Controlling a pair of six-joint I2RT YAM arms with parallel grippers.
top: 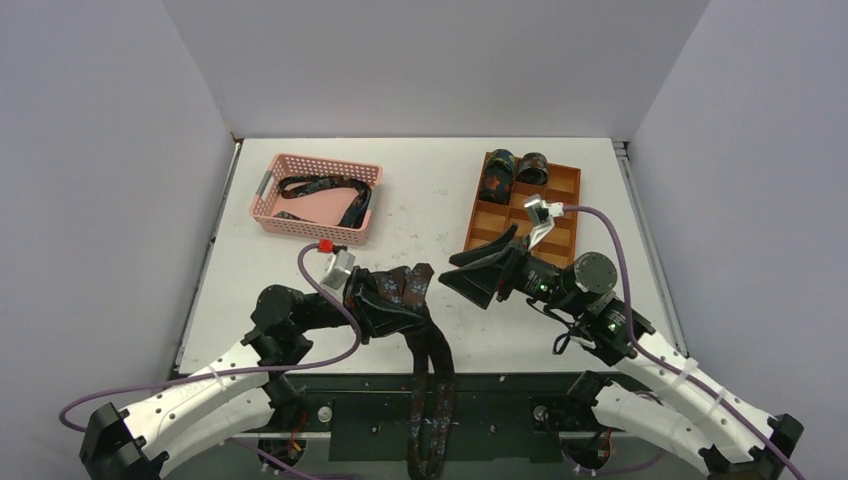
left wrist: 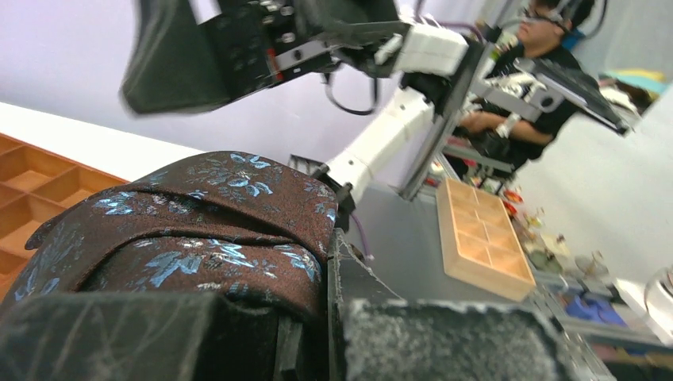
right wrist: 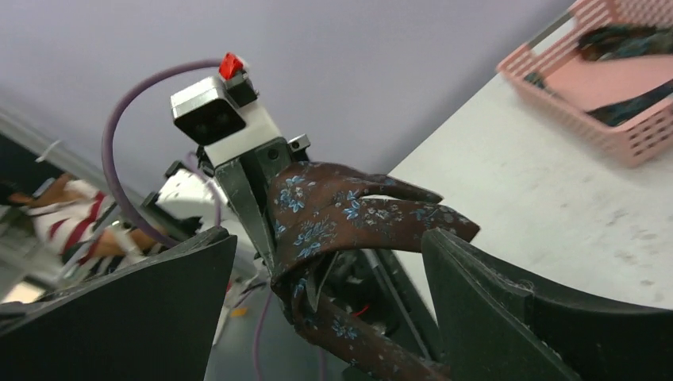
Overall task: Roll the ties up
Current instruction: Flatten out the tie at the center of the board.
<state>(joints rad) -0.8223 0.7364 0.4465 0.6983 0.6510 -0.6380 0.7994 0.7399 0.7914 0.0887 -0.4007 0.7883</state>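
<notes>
Ties lie in three places across the table (top: 430, 205). At the far left, a pink mesh basket (top: 262, 208) holds one loose dark tie (top: 322, 186), looped around its inside. Nearer the middle, the left tool (top: 392, 292) is clamped tight on a brown tie (top: 432, 390) with a blue flower pattern. Both wrist views show folded layers of the cloth bulging out from between its pads. The rest of this tie drops from the tool, crosses the near edge of the table and hangs down between the two arm bases. Just right of it, the right tool (top: 478, 272) has its jaws spread wide and holds nothing, with its fingers pointing toward the left tool. In its own wrist view the folded end of the brown tie sits in the gap between the two black fingers; whether its tip touches one of them cannot be told. Toward the far right of the table, beyond the right arm, a wooden divided tray (top: 565, 190) carries three rolled ties (top: 497, 176), set close together in the compartments at its far left corner.
</notes>
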